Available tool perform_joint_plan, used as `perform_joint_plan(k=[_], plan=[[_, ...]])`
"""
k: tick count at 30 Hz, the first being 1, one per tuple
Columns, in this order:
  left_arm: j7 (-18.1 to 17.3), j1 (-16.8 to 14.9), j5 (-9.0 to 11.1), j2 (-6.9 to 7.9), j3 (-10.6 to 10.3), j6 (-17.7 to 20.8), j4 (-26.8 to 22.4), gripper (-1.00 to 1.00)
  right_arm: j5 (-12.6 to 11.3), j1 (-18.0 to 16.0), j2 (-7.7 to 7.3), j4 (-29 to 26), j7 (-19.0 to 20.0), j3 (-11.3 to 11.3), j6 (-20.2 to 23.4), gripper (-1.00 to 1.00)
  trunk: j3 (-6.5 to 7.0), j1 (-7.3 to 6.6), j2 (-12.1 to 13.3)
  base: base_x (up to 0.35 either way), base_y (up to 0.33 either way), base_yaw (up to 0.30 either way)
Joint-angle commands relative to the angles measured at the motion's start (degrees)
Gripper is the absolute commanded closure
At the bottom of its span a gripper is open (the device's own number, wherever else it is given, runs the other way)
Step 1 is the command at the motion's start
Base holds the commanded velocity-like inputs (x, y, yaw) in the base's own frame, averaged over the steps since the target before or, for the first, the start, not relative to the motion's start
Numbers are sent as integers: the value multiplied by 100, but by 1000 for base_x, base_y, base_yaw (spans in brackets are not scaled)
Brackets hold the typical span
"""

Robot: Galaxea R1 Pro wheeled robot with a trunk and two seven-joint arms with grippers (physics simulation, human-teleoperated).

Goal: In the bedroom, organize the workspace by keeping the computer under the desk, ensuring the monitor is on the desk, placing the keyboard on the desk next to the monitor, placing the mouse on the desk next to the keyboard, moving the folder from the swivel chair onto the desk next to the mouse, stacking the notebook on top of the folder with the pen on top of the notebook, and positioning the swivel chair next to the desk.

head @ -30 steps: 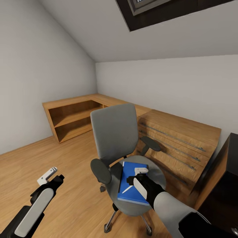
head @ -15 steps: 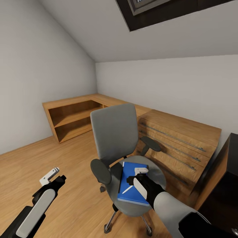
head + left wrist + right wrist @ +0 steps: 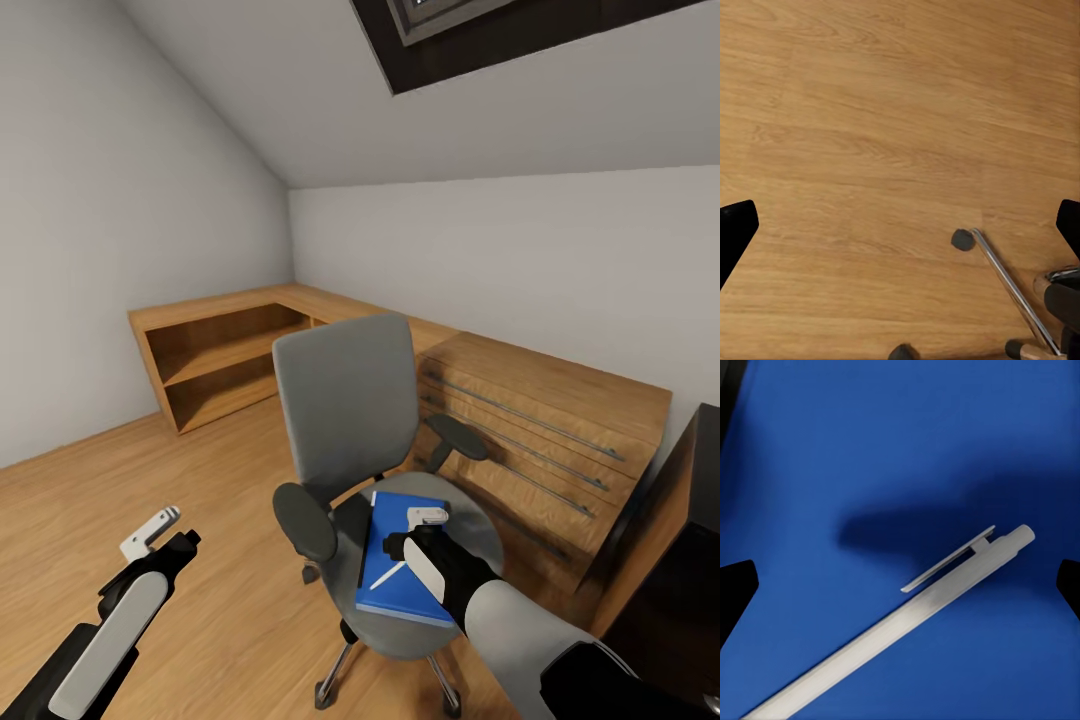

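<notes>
Nothing much moved since 0.5 s ago; vs 1 s ago the left gripper (image 3: pixel 150 533) sits a bit closer to the chair, right arm same spot.

Head view: swivel chair (image 3: pixel 350 420) stands on the wood floor (image 3: pixel 120 480) in front of the low wood shelf unit (image 3: pixel 220 350). Blue folder (image 3: pixel 395 560) lies flat on the seat, white pen (image 3: pixel 387 573) on top of it. Right gripper (image 3: pixel 425 530) hangs right over the folder, above the pen's far end. Black tabletop (image 3: pixel 690 530) at the right edge, apart from the chair.

Right wrist view shows what the head view can't: pen (image 3: pixel 907 622) close up w/ its clip, lying slanted on the folder (image 3: pixel 870 450), its shadow beside it. Both black fingertips (image 3: pixel 735 592) sit at the far edges, wide open, holding nothing; pen lies between them, not touched.

Left wrist view: floor (image 3: pixel 870 112) below, plus a chair base leg (image 3: pixel 1009 289) w/ castor. Left fingertips (image 3: pixel 735 229) also spread wide, nothing held.
</notes>
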Motion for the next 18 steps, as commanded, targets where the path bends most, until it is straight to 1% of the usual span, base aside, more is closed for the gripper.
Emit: perform_joint_plan(k=[1,4,16,18], plan=[[34,-5,6,5,-7,44,-8,-100,-34,-5,0,-5,-44,28,22,-100,-6,-1,-3,2,0,0],[34,-5,-2,5,-7,42,-16,-100,-34,-5,0,-5,-46,28,21,-100,-6,-1,-3,1,0,0],[36,-5,-5,5,-7,40,-26,-100,-34,-5,0,-5,-47,28,21,-100,-221,263,-484,0,0,0],[36,-5,-5,5,-7,39,-26,-100,-34,-5,0,-5,-47,28,20,-100,-221,263,-484,0,0,0]])
